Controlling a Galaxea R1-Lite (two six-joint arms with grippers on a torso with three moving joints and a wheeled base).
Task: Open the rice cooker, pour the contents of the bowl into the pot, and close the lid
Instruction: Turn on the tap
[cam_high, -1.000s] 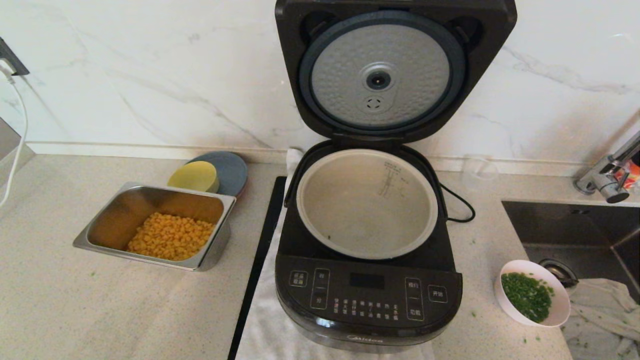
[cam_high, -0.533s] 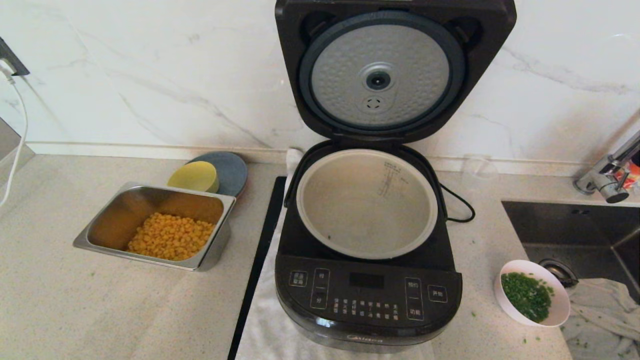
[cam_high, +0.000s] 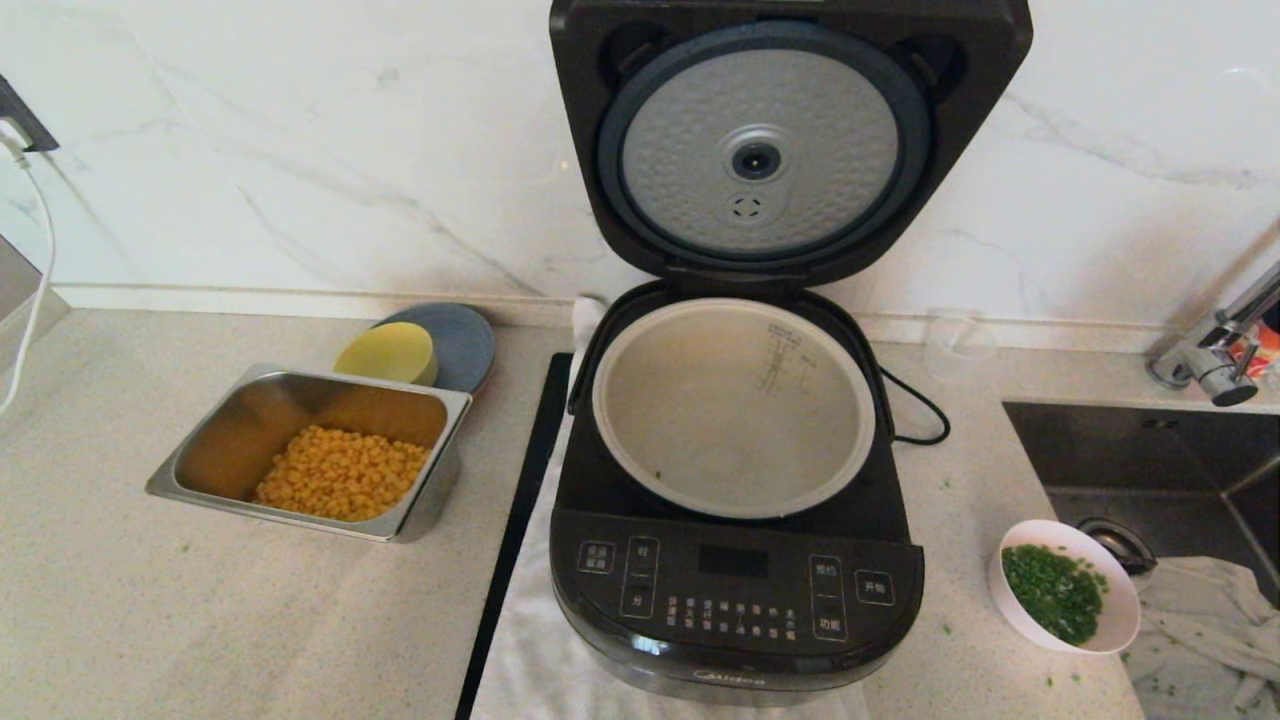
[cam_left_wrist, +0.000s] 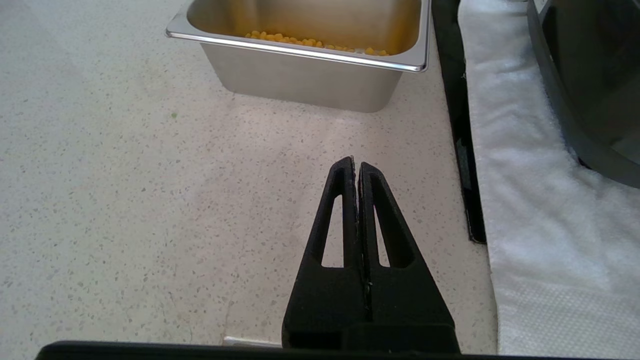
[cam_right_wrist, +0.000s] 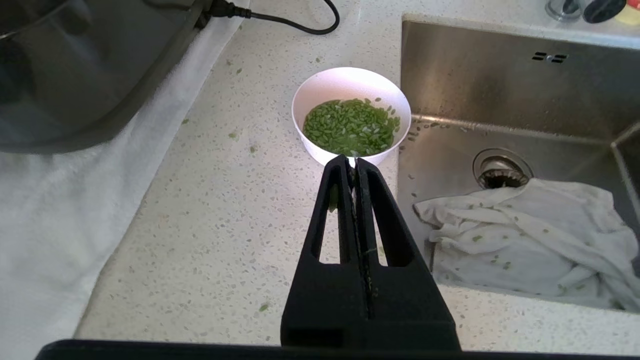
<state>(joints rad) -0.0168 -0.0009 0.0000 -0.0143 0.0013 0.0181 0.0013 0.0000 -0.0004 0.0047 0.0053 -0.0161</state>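
Observation:
The black rice cooker (cam_high: 735, 590) stands open in the middle of the counter, its lid (cam_high: 765, 150) tipped up against the wall with the dimpled silver disc showing. The grey-beige pot (cam_high: 735, 405) inside looks nearly empty. The small pale bowl (cam_high: 1068, 585) of chopped green contents (cam_high: 1052, 590) sits at the front right by the sink; it also shows as the bowl (cam_right_wrist: 320, 95) with contents (cam_right_wrist: 350, 127). My right gripper (cam_right_wrist: 354, 161) is shut, empty, in front of the bowl. My left gripper (cam_left_wrist: 355, 164) is shut, empty, above bare counter in front of the steel tray (cam_left_wrist: 310, 75).
A steel tray (cam_high: 215, 470) of yellow corn, a yellow bowl (cam_high: 388, 352) and a grey plate (cam_high: 462, 340) lie left of the cooker. A white towel (cam_high: 530, 660) lies under the cooker. The sink (cam_high: 1160, 450), with a cloth (cam_right_wrist: 525, 240) in it, and a faucet (cam_high: 1215, 350) are at the right.

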